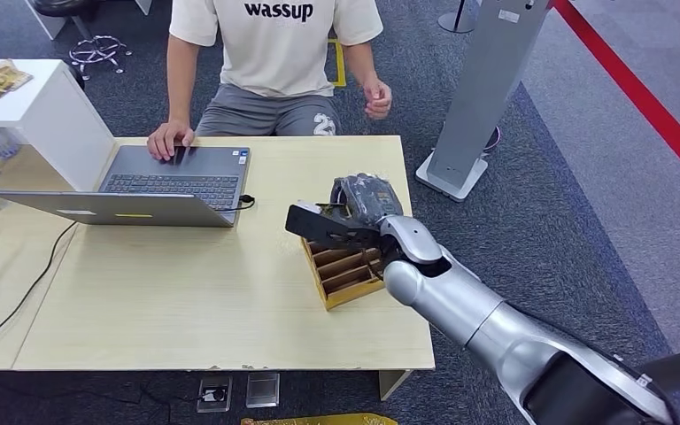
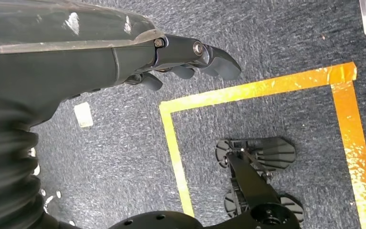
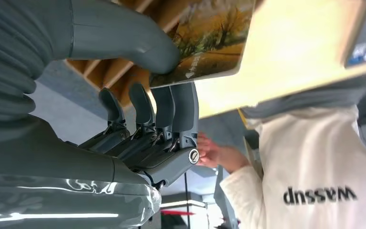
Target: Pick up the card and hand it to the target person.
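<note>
We see our right arm (image 1: 487,323) as smooth silver shells joined by rounded joints, ending near the shoulder in a black section with a small white mark. Our right hand (image 1: 367,202) is dark, and up close it shows a grey ribbed wrist cover, a thick grey thumb (image 3: 124,36) and darker fingers (image 3: 164,112) pinned by a round silver screw. Our left hand (image 2: 190,59) has the same dark glossy shell, ribbed cover and silver screws at the knuckle.

A light wooden table (image 1: 186,301) carries an open grey laptop (image 1: 155,181), well to the left of the right hand (image 1: 367,202), and a slotted wooden holder (image 1: 343,274) directly beneath that hand, near the table's right edge.
</note>
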Controlling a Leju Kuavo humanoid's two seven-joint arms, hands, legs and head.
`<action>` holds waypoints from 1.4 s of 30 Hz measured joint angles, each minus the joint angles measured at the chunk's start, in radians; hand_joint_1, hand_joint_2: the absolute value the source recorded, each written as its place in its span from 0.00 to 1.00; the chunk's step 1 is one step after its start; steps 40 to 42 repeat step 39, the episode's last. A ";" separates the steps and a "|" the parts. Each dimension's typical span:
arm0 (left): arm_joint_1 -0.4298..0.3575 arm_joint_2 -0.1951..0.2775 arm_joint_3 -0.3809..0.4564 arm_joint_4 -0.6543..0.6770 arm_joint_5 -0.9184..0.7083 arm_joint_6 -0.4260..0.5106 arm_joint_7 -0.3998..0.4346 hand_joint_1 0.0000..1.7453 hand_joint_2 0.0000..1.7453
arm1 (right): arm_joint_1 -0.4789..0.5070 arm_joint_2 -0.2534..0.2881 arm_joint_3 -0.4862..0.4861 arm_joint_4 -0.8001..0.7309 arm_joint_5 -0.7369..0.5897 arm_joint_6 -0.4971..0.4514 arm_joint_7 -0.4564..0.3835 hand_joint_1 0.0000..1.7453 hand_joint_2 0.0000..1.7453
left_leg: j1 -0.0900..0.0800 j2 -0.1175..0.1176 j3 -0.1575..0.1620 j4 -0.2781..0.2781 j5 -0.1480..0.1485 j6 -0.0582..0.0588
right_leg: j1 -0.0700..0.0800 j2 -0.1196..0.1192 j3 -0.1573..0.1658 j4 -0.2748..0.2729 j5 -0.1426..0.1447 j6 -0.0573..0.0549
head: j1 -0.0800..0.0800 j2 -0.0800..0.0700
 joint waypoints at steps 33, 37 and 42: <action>-0.009 -0.004 -0.001 0.000 0.002 -0.016 0.004 0.00 1.00 | 0.070 -0.107 -0.169 -0.222 0.449 -0.330 0.035 0.10 1.00 | 0.000 0.000 0.000 0.000 0.000 0.000 | 0.000 0.000 0.000 0.000 0.000 0.000 | -0.001 0.000; -0.010 -0.005 -0.006 0.000 -0.003 -0.020 0.007 0.00 0.25 | 0.079 -0.107 -0.184 -0.180 0.395 -0.345 -0.003 0.00 1.00 | 0.000 0.000 -0.001 0.000 0.000 0.000 | 0.000 0.000 0.000 0.000 0.000 0.000 | 0.000 0.000; -0.010 -0.006 -0.007 0.000 0.002 -0.019 0.006 0.00 0.00 | 0.086 -0.105 -0.192 -0.172 0.342 -0.351 -0.034 0.00 1.00 | 0.000 0.000 -0.001 0.000 0.000 0.000 | 0.000 0.000 0.000 0.000 0.000 0.000 | 0.001 0.000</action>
